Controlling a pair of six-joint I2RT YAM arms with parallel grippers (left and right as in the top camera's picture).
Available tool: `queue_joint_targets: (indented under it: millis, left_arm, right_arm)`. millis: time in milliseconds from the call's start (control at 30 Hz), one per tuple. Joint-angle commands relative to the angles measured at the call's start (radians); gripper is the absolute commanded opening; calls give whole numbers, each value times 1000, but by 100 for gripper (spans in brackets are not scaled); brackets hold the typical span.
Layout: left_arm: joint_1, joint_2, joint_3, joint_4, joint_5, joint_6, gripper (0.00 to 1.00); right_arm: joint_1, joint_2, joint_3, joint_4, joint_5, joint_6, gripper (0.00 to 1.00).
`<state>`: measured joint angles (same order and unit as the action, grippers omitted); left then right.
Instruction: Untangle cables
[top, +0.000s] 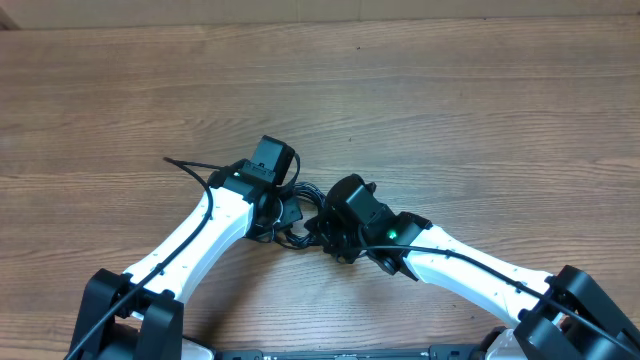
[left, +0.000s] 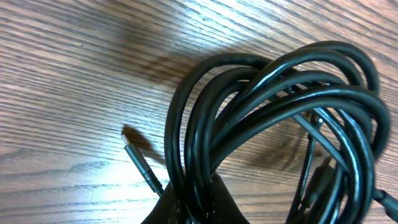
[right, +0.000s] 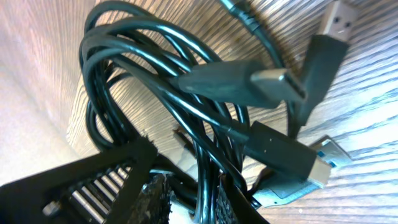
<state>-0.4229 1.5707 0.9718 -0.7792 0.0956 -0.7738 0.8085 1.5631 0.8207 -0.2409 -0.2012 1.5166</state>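
Overhead, I see the thin black flexible cables (top: 303, 203) knotted on the brown wooden table (top: 450, 100) between both arms, with nothing separated yet. Left wrist: my left gripper (left: 189, 210) is clamped on the coiled bundle. Right wrist: my right gripper (right: 199, 202) straddles strands, and I cannot tell whether it pinches them.

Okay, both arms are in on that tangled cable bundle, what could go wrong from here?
1. The left end effector pinches several loops of the cables at once, so pulling could tighten the tangle rather than free one strand.
2. The right end effector sits among several strands too, so it might grab more than one.
3. The plugs cluster together and could snag in the loops.
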Motion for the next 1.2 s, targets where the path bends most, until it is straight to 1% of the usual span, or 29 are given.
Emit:
queue_joint_targets:
  millis: [0, 67, 100, 133, 267, 300, 400, 533, 700, 767, 900, 1000, 1167]
  left_arm:
    - [4, -47, 28, 14, 64, 27, 4]
    - [4, -56, 28, 26, 104, 27, 4]
    - [4, -71, 28, 35, 128, 27, 4]
    - [4, -77, 28, 37, 136, 27, 4]
    - [4, -109, 28, 62, 167, 26, 4]
    - [4, -116, 28, 70, 175, 26, 4]
    - [4, -132, 28, 86, 195, 25, 4]
    - [4, -133, 28, 86, 192, -8, 4]
    - [19, -133, 28, 87, 195, -177, 4]
    - [47, -133, 28, 96, 247, -252, 4]
    - [108, -133, 28, 161, 366, -259, 4]
    - [168, -133, 28, 200, 439, -261, 4]
    - [266, -133, 28, 203, 491, -301, 4]
  right_arm:
    - [4, 5, -3, -14, 55, 2, 24]
    - [4, 5, -3, -19, 55, 2, 22]
    - [4, 5, -3, -31, 56, 2, 17]
    - [4, 5, -3, -31, 55, 2, 16]
    - [4, 5, -3, -47, 55, 2, 5]
    - [4, 5, -3, -54, 55, 2, 4]
    - [4, 5, -3, -77, 55, 2, 4]
    - [4, 5, -3, -115, 55, -2, 4]
    - [4, 5, -3, -196, 97, -29, 4]
    - [4, 5, -3, -210, 129, -88, 4]
    - [4, 5, -3, -210, 147, -165, 4]
    - [4, 5, -3, -206, 148, -194, 4]
    - [4, 5, -3, -194, 145, -285, 4]
